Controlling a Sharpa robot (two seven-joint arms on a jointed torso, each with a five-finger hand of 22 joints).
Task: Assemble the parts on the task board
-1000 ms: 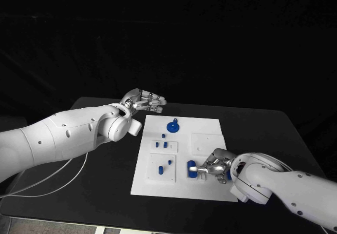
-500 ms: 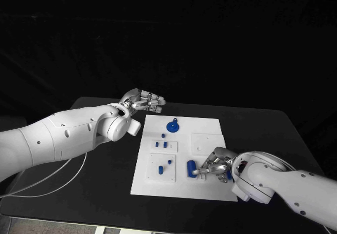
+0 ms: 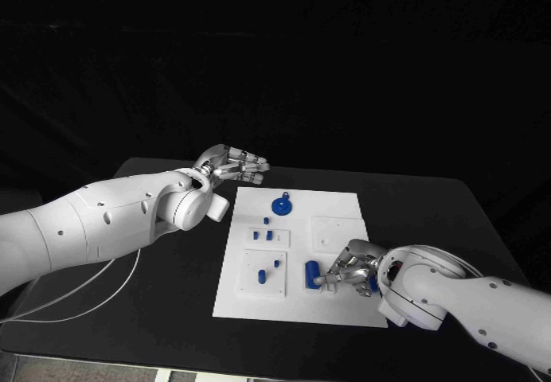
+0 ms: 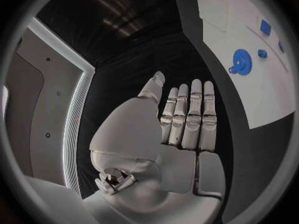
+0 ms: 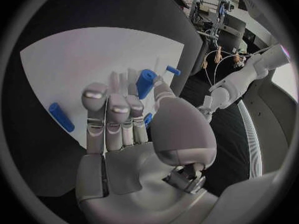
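Since a second ago the right hand has edged inward on the task board, thumb against a blue cylinder. Left hand idles, fingers together. Next: seating it, probably.

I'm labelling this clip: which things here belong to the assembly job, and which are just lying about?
Part of the job:
task board
blue cylinder at the right hand
blue gear
blue pegs

Lying about:
white cable on the black table
left hand, idle and apart from the board
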